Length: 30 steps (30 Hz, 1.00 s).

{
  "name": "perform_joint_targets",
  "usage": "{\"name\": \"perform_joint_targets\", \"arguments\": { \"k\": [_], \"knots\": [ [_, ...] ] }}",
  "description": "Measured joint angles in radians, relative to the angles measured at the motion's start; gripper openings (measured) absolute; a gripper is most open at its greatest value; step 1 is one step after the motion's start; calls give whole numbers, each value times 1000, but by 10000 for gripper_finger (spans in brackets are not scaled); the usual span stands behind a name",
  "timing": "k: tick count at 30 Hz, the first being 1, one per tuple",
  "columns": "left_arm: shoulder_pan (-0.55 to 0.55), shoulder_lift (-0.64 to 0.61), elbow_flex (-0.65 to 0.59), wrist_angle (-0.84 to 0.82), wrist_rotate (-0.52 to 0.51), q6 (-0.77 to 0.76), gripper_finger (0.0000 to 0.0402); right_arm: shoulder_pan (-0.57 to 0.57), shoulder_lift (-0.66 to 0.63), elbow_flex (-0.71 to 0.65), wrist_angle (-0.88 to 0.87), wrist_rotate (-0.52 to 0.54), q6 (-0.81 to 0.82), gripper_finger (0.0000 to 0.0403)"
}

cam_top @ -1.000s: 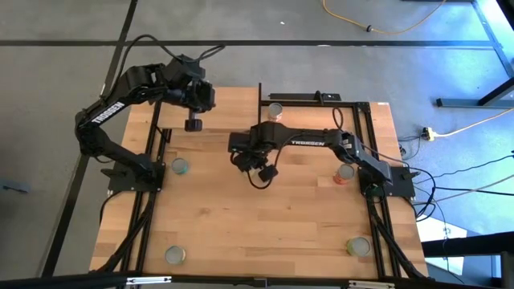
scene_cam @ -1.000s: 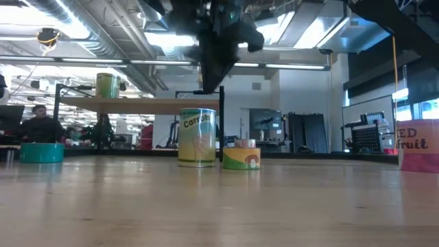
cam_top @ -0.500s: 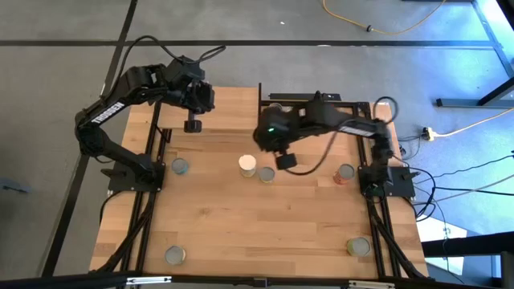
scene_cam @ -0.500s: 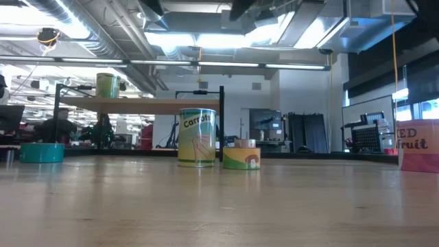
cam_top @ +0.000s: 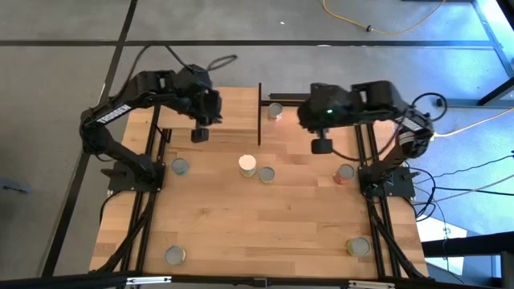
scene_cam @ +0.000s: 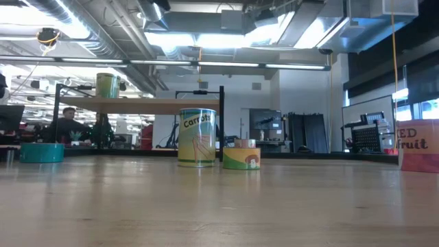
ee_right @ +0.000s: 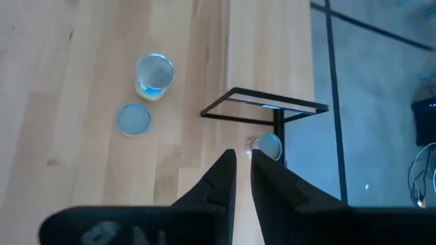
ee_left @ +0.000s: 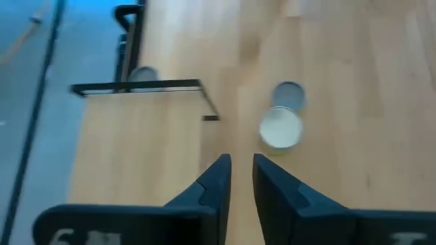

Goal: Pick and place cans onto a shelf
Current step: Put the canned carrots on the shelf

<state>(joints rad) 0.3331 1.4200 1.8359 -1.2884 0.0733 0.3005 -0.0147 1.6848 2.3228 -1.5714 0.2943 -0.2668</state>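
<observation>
On the light-wood table (cam_top: 241,217) we see cans at 5 (cam_top: 358,246) and 7 o'clock (cam_top: 174,255), two at centre (cam_top: 248,165), and one (cam_top: 275,111) beside the shelf (scene_cam: 137,104) at 12. Both grippers, left (cam_top: 199,134) and right (cam_top: 320,145), hover empty, fingers nearly together.

left pincer (cam_top: 198,134) raised, fingers nearly together, empty | right pincer (cam_top: 320,145) raised, nearly closed, empty

1. I see a yellow-and-green "Carrots" can (scene_cam: 197,138) with a silvery top
2. Beside it a short yellow-green tin (scene_cam: 241,158)
3. A teal tin (scene_cam: 42,152), a red label (scene_cam: 418,145)
4. Pale wood bench (cam_top: 265,217), black-framed shelf (scene_cam: 140,106)
</observation>
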Motion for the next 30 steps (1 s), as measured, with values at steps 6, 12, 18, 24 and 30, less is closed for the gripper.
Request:
{"name": "perform_joint_targets", "arguments": {
  "k": [6,12,18,24,30],
  "knots": [
    [-95,72,0,-12,4,90,61,0,-80,0,0,0,0,48],
    [-185,175,0,-21,41,143,59,0,-155,0,0,1,-2,48],
    [-248,294,-1,-20,78,147,58,0,-198,0,0,1,-3,48],
    [-274,407,-2,-17,78,142,58,0,-210,0,0,0,-8,48],
    [-275,479,-2,38,68,94,58,0,-209,-1,0,0,-32,48]
  ]
}}
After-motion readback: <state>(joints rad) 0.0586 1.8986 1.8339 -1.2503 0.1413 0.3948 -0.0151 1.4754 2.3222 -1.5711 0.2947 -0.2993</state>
